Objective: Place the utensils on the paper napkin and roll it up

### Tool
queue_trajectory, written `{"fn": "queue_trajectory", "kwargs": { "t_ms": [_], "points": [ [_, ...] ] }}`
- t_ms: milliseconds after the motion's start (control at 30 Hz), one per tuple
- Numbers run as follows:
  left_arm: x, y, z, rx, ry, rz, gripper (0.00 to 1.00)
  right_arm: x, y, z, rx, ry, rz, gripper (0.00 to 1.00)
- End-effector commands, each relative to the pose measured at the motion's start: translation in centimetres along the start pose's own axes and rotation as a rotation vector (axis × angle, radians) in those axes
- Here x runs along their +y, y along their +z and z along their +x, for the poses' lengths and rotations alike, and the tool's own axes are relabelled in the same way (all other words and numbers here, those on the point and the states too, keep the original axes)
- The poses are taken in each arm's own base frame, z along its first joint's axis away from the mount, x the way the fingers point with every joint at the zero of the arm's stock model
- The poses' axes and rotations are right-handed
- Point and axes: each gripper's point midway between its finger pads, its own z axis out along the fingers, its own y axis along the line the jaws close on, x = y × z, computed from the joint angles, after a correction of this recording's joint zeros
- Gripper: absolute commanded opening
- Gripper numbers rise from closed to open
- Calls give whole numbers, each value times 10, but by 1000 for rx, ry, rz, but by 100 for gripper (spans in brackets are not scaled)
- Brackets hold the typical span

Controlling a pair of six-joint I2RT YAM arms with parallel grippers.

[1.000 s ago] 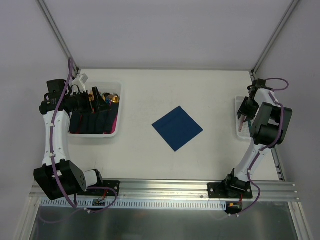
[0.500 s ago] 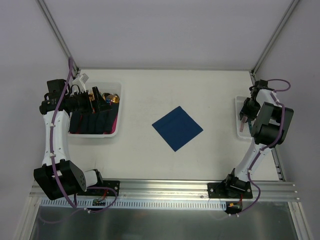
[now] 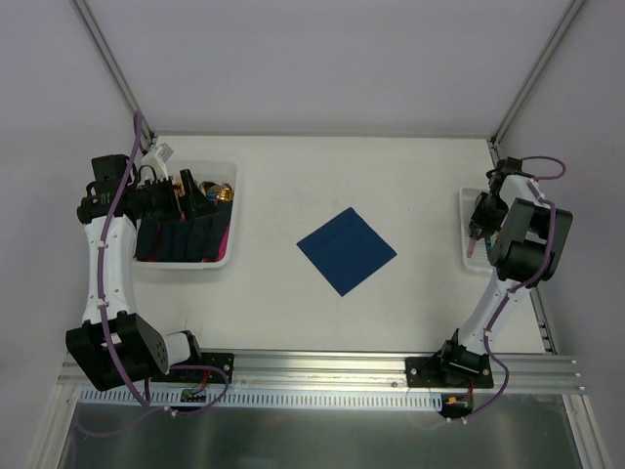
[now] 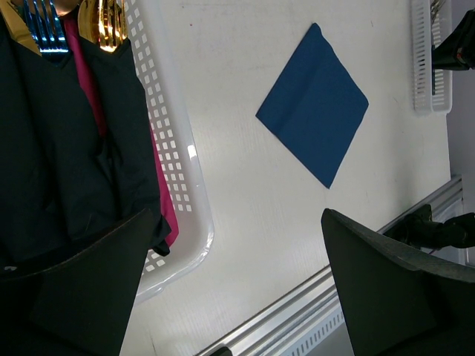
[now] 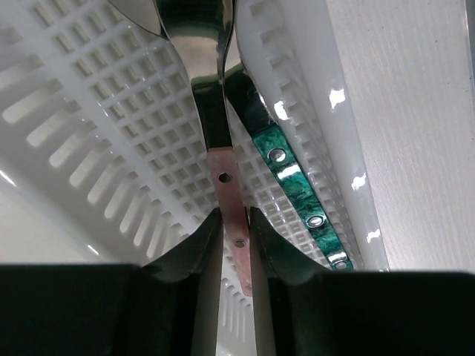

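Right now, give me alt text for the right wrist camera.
The right pincer grips the pink handle of a shiny metal utensil lying in a white lattice basket. A green-handled utensil lies beside it, against the basket's wall.

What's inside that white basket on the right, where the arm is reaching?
Two utensils: a pink-handled utensil between the right fingers, and a green-handled utensil beside it. The arm hides the rest of the basket from above.

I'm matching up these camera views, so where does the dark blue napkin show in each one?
Top external: napkin at table centre.
Left wrist: napkin upper right of centre.
Right wrist: not in it.
Shared landmark: the white basket at the table's right edge.
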Motion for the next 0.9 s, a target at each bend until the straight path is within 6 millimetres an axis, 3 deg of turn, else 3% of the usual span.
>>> {"fn": "queue_trajectory", "kwargs": {
  "t_ms": [0,167,200,333,367,433,500,600,633,667,800,833,867],
  "points": [
    [-9,-6,-11,-34,24,25,99,-3,-12,-9,-52,3,-5,20],
    [-10,-7,-12,-36,19,26,99,-4,-28,-14,-89,6,-7,0],
    [-10,-7,-13,-40,25,24,99,-4,-33,-15,-98,6,-6,0],
    [-11,-10,-16,-51,39,16,99,-8,-71,-20,-153,0,0,0],
    [-11,-11,-16,-52,40,9,99,-8,-93,-26,-205,0,-6,0],
    [-11,-12,-17,-58,45,-1,99,-6,-117,-20,-208,-16,-13,0],
    [-8,-13,-19,-61,45,-19,99,6,-151,-25,-256,-33,-79,0],
    [-6,-13,-19,-62,43,-34,99,36,-179,-6,-254,-96,-166,0],
    [-5,-13,-20,-65,39,-40,99,65,-186,8,-228,-142,-258,0],
    [-5,-13,-20,-65,35,-42,99,79,-189,18,-216,-158,-301,0],
    [0,-14,-20,-67,26,-73,99,149,-192,74,-158,-278,-358,0],
    [1,-14,-20,-71,-14,-93,99,174,-188,96,-135,-333,-373,0],
    [3,-15,-20,-74,-22,-105,99,186,-185,104,-124,-339,-375,0]
  ]
}}
